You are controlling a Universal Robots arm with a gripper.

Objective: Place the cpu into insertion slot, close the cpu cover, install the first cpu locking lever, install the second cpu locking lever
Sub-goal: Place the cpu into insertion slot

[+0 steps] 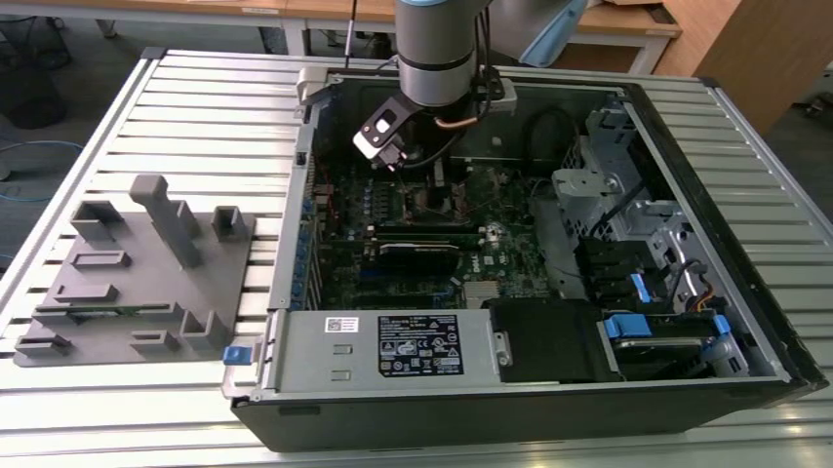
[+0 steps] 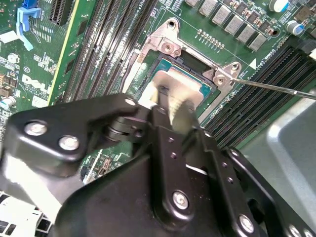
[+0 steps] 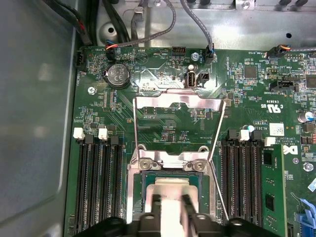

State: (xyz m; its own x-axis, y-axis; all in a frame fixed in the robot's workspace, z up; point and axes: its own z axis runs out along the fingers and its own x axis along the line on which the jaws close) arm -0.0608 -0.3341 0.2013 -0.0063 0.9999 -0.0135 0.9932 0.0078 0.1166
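So the arm [image 1: 436,39] reaches in from the top middle of the exterior view, into an open computer case [image 1: 521,424] lying on its side on a slatted metal table [image 1: 215,107]; the gripper [image 3: 171,201] sits right over the insertion slot [image 2: 189,62] on the green motherboard [image 3: 163,126].

Both wrist views have the cpu [image 3: 172,186] square on the slot, silver top up, green edge showing round it; can't tell if it's fully seated. The two black fingers [image 3: 155,203] are closing in above the chip's metal top, so the jaws look partly open rather than spread wide.

The cpu cover [image 3: 177,101] is flipped open, swung back off the slot on its hinge, so the chip is uncovered; a thin locking lever [image 2: 276,87] sticks out loose from one corner of the socket frame, not latched down. Black memory slots [image 3: 98,182] run along both sides of the slot; a round coin battery [image 3: 118,75] sits on the board beyond the cover.

In the exterior view a grey fixture tray [image 1: 232,278] with upright blocks lies on the table at the exterior view's left, just beside the case; the power supply [image 1: 377,346] fills the lower middle of the case.
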